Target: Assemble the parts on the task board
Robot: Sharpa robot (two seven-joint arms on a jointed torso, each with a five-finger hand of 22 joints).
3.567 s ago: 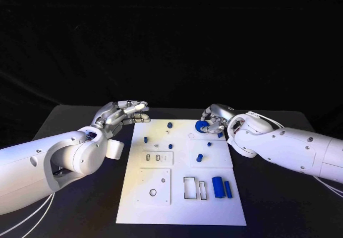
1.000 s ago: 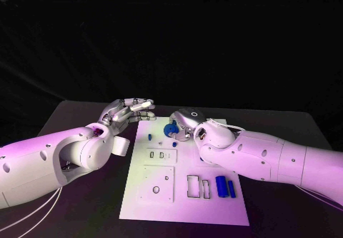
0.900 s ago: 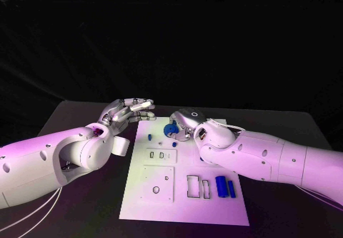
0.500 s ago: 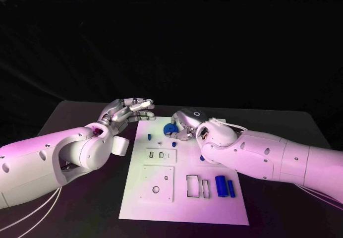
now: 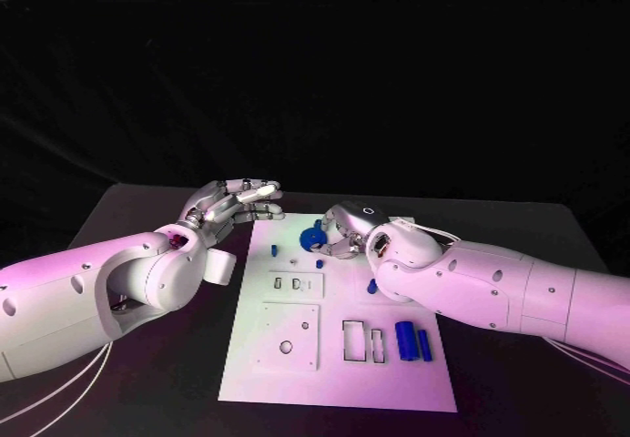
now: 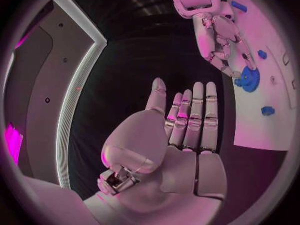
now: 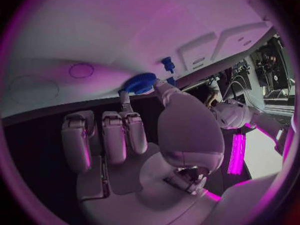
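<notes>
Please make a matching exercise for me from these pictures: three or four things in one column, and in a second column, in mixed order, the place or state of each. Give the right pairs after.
Things
1. blue gear
2. left hand
3. two blue cylinders
4. right hand

Places or states
A. lying side by side on the near right part of the task board
B. holds nothing, beside the board's far left corner
C. resting on the far part of the board
D. has let go of the gear

Pairs: 1-C, 2-B, 3-A, 4-D
</notes>
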